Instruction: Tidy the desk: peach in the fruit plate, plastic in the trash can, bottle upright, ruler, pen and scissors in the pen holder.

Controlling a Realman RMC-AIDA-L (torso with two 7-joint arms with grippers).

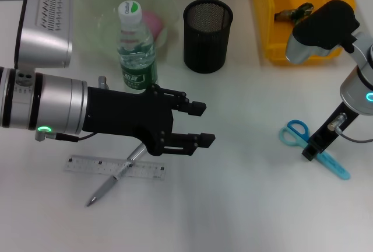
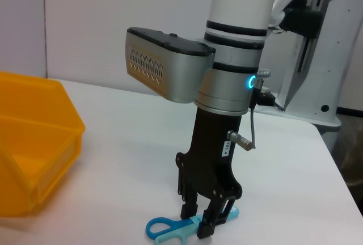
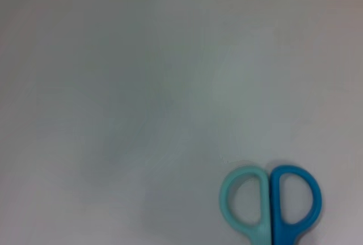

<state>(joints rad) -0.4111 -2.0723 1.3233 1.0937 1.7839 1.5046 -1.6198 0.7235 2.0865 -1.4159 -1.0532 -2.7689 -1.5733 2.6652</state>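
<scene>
While the left gripper (image 1: 201,123) hangs over the middle of the desk (image 1: 245,205) in the head view, its two fingers stand wide apart with nothing between them. Beneath its body lie the ruler (image 1: 113,166) and the pen (image 1: 111,183), the pen crossing over the ruler at a slant. Behind the gripper the bottle (image 1: 135,48) stands upright just in front of the green plate (image 1: 96,7), which holds a pink peach (image 1: 156,21). Beside the plate stands the black mesh holder (image 1: 208,27). Further to the right sits the yellow bin (image 1: 274,30) with a crumpled piece of plastic (image 1: 294,14) inside. On the right side the right gripper (image 1: 310,151) points down onto the scissors (image 1: 297,130), which lie flat on the desk.

From the left wrist view, the right gripper (image 2: 198,225) is upright, its fingertips at desk level on either side of the scissors (image 2: 164,228), narrowly spread around the blades near the handles. Whether the pads press the scissors cannot be told. The bin (image 2: 39,143) stands well apart.

From the right wrist view, only the two scissor loops (image 3: 269,202), one teal and one blue, show against the bare desk (image 3: 142,86).
</scene>
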